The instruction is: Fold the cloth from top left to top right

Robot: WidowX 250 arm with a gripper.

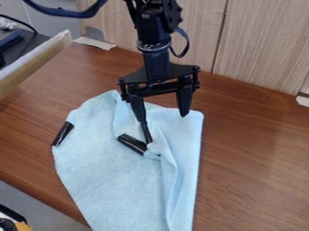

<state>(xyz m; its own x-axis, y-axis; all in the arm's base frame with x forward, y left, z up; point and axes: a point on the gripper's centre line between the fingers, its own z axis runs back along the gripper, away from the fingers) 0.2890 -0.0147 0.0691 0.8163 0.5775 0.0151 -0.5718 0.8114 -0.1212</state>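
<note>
Here, one light blue cloth spreads from the bottom edge to mid-frame, rumpled, its right side folded over. Two short black pieces lie on it: one near centre, another at left. Farther up, the claw stands spread wide over it.

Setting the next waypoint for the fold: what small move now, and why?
I'd probably ease the gripper straight up before any sideways move. Its fingers stand apart over the light blue cloth, and a thin dark piece runs from below one finger to the bunched cloth beside a black object; moving sideways might drag the fold.
</note>
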